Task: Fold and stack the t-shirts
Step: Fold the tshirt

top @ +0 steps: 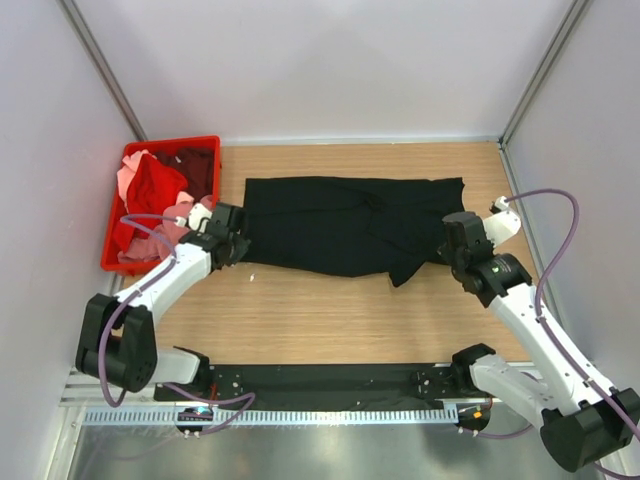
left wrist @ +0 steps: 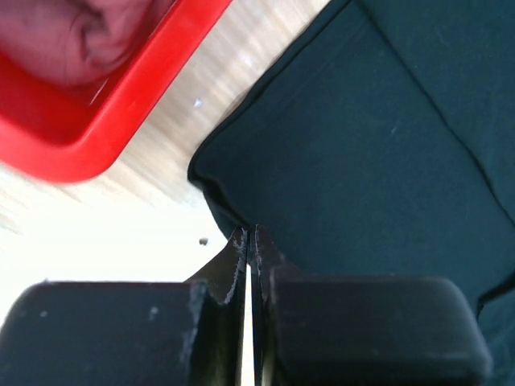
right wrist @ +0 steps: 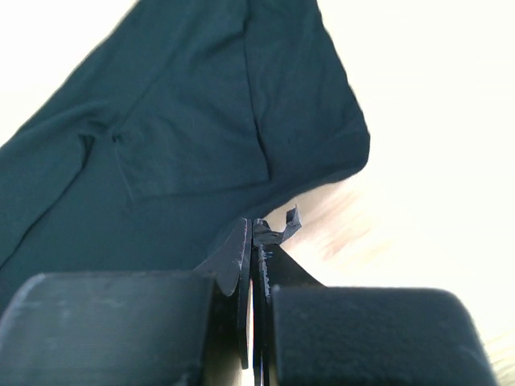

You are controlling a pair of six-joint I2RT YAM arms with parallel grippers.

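A black t-shirt [top: 340, 225] lies spread lengthwise across the wooden table, its long sides folded in. My left gripper [top: 241, 248] is shut at its left near corner, the tips [left wrist: 251, 237] pinching the hem of the black cloth [left wrist: 362, 145]. At the right end, my right gripper [top: 453, 246] is also shut, with its tips [right wrist: 254, 227] nipping the near edge of the shirt [right wrist: 185, 121]. More t-shirts sit bunched in the red crate [top: 170, 143]: one red [top: 158, 183], one pink [top: 133, 170], one dark maroon [top: 198, 168].
The crate [left wrist: 137, 88] stands at the table's far left, close beside the left gripper. White walls enclose the table on three sides. A black rail [top: 320, 385] runs along the near edge between the arm bases. A scrap of tape [right wrist: 286, 225] peels off the right finger.
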